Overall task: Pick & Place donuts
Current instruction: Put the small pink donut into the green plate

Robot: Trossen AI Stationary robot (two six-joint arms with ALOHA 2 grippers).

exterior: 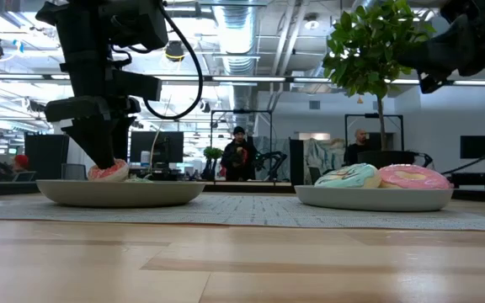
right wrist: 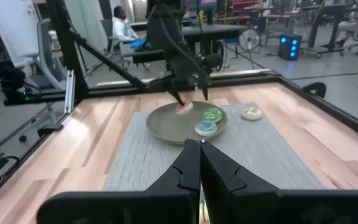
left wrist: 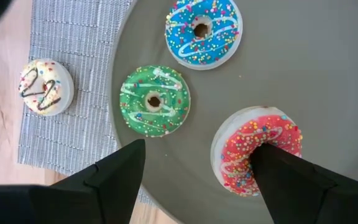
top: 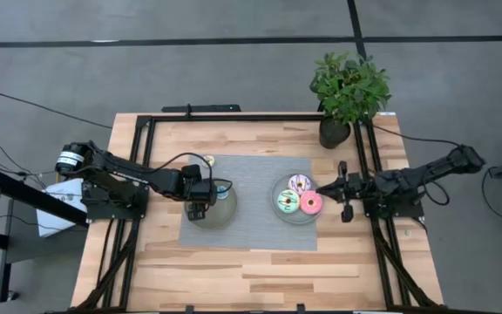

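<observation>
Counter (top: 260,262) of pale wood, framed by dark rails; wide bare strip along the near edge. Grey mat (top: 251,228) at centre. Small tan donut (left wrist: 46,87) off the plate, on the mat just beside the left plate (top: 225,214) rim. Left tool (left wrist: 194,174) down over that plate, fingers spread wide, one finger (left wrist: 278,168) in the hole of the red donut (left wrist: 257,149). Green donut (left wrist: 155,101) and blue donut (left wrist: 203,30) lying flat on the same plate, apart. Right plate (top: 279,205) holding pale purple-drizzled donut (top: 300,184), mint donut (top: 287,202), pink donut (top: 311,204), crowded together. Right tool (top: 321,187) closed, empty, at that plate's right rim. Potted plant (top: 349,92) at far right corner.
</observation>
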